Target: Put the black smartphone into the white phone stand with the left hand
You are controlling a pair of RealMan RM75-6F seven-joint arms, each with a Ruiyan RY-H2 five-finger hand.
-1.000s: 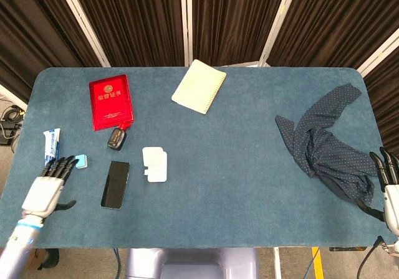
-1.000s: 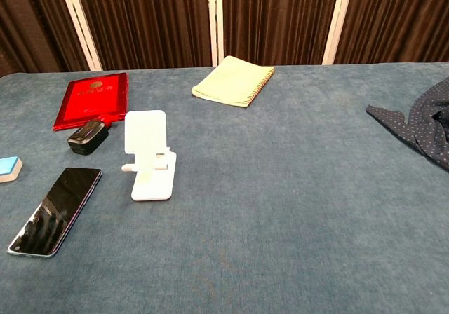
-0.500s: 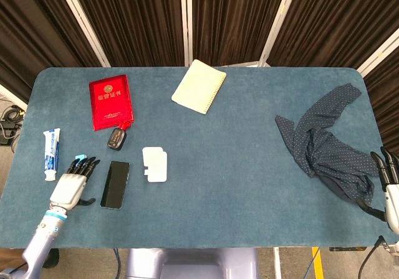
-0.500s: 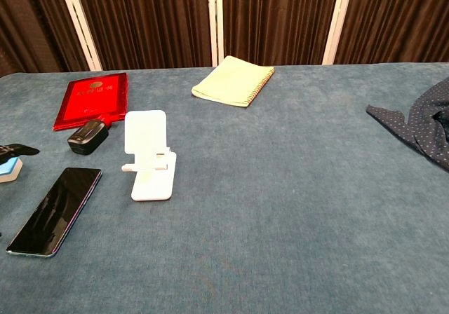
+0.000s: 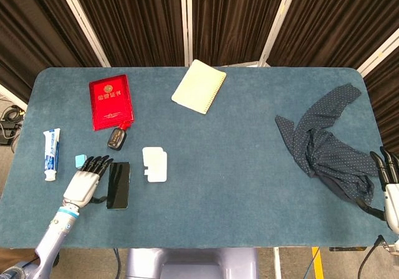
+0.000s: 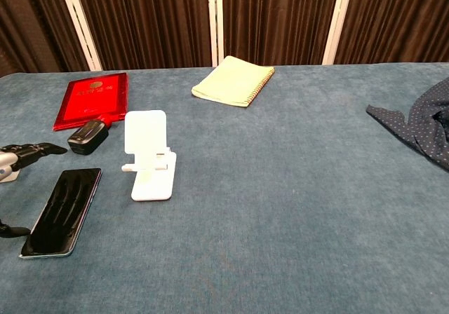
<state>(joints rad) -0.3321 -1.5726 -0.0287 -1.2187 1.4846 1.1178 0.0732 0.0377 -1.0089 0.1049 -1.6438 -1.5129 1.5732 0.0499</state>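
The black smartphone lies flat, screen up, near the table's front left. The white phone stand stands upright just right of it, with nothing in it. My left hand is at the phone's left edge, fingers stretched out and apart above the table, thumb low beside the phone's near corner. It holds nothing. Whether it touches the phone I cannot tell. My right hand hovers open well above the table at the far right edge.
A small black case and a red booklet lie behind the phone. A toothpaste tube and a blue block are left of the hand. A yellow notepad sits at the back, a dark dotted cloth at the right.
My left hand has moved right, from the table's left edge to the phone's side. The phone's near end has shifted slightly to the right. The right hand has stayed still.
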